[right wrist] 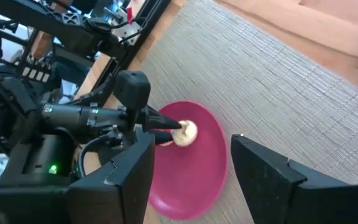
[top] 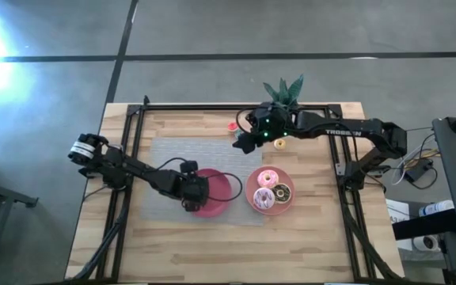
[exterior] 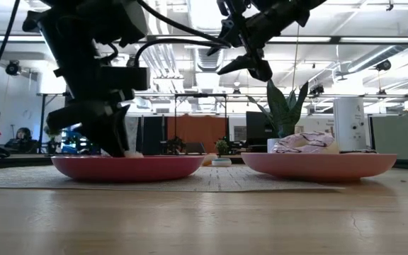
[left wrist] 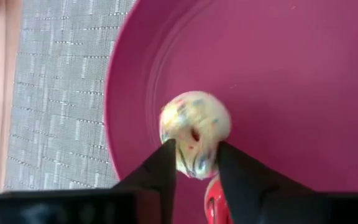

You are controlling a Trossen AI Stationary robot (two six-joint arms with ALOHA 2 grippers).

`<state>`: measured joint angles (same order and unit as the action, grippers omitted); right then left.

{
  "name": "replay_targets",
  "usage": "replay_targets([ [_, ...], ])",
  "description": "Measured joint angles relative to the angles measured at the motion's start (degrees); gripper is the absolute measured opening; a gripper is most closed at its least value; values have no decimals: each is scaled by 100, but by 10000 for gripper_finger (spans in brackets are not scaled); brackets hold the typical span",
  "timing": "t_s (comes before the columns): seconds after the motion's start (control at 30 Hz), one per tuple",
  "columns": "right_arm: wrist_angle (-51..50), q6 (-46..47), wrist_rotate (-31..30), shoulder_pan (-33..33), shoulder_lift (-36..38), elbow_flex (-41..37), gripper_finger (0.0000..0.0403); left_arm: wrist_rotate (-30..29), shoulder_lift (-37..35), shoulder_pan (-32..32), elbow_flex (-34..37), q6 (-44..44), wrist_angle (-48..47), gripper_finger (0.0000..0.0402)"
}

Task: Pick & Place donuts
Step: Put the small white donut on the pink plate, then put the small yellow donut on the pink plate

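Note:
A tiny cream sprinkled donut point(left wrist: 194, 134) sits between the fingers of my left gripper point(left wrist: 194, 154), low over the left pink plate point(top: 225, 187), near its rim. The right pink plate point(top: 249, 188) carries the three larger donuts: pink-white sprinkled point(top: 267, 177), chocolate point(top: 282, 192) and lavender point(top: 263, 200). A tiny red donut point(top: 233, 125) and a yellow one point(top: 279, 144) lie on the table farther back. My right gripper point(top: 248, 141) is open and raised point(exterior: 250, 65) above the mat behind the plates, touching nothing. My left gripper pinches the cream donut by its two opposite sides point(left wrist: 178, 149) between the two fingertips point(left wrist: 166, 155), coming from above and pointing steeply down point(exterior: 112, 138). The donut is at the plate's surface point(right wrist: 186, 132); I cannot tell whether it rests there or hangs just clear.
A grey woven mat point(top: 165, 154) lies under the left plate. A black frame point(top: 212, 108) borders the wooden table, and a potted plant point(top: 283, 91) stands at its far edge. Something red point(left wrist: 211, 202) shows between the left fingers; I cannot tell what it is.

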<state>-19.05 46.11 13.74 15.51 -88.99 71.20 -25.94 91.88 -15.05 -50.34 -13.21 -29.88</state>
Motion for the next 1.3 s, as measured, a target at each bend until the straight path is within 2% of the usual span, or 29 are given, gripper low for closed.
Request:
replay_targets([
  [0.17, -4, -33, 8, 2, 6, 0, 203, 142, -4, -2, -213, -31, -435, 133],
  [0.43, -370, -296, 39, 15, 9, -2, 203, 136, -232, -7, -788, -321, -1379, 140],
  [0.63, -996, -274, -1, 211, -120, -42, 203, 180, -1214, -82, -837, -794, -1379, 140],
  [0.77, -1074, -281, -23, 521, -404, -46, 203, 191, -2026, -99, -710, -1556, -1407, 140],
  [0.9, -1924, -701, -67, 872, -719, -66, 203, 187, -2687, -96, -598, -2313, -1374, 140],
  [0.97, -2395, -996, -260, 938, -803, -104, 203, 189, -2938, -98, -529, -2606, -1380, 140],
  [1.13, -3458, -1269, -1309, 907, -769, -294, 203, 111, -3356, -98, -370, -2890, -1369, 140],
  [1.3, -3328, -799, -1381, 1096, -186, -1059, 197, -144, -3482, -96, -283, -2838, -1406, 140],
])
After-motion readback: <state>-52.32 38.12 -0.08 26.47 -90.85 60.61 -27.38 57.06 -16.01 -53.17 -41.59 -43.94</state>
